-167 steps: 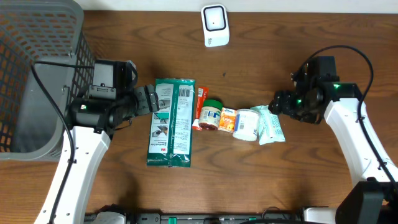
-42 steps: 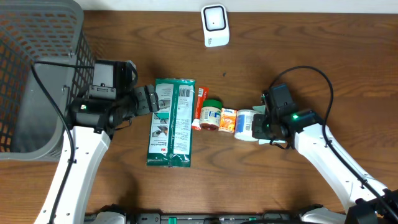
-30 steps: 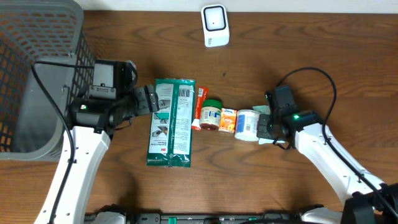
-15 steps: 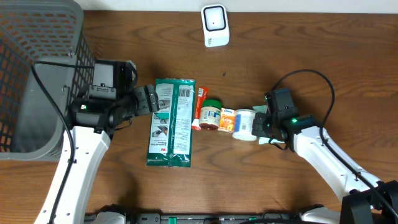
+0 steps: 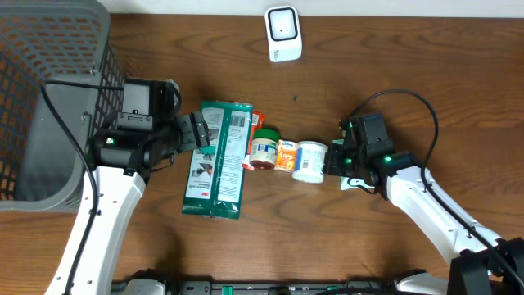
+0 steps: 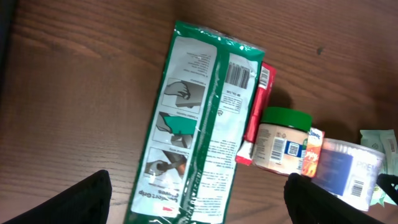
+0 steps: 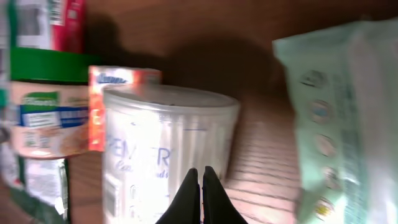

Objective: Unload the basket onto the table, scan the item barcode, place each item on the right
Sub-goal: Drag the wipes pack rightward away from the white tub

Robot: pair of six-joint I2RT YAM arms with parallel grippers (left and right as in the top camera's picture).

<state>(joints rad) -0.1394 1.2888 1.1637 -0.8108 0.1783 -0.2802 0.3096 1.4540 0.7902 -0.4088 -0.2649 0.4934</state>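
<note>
**At mid-table, a shut gripper against a row of goods**

Closest in the right wrist view, the right gripper had its two fingertips pinched together on nothing, their point at the side wall of a white tub lying on its side; they appeared to touch it. A pale green wipes pack lay just right of the tub in that frame, and an orange box sat against the tub's left.

Seen from the left wrist, the left gripper stood wide apart and empty, its dark fingers in the lower corners of the frame. A long green pack lay tilted beneath it, printed back upward, with a barcode near its upper end. A red tube lay along the pack's right edge, then a green-lidded jar.

From overhead, the goods formed a touching row across the middle of the table: pack, tube, jar, box and tub, with the right gripper at the row's right end. The left gripper sat at the pack's upper left edge; it was well above the pack, not touching it. A grey basket filled the upper left corner. Farthest off, at top centre and well apart from every item, stood the white scanner.
</note>
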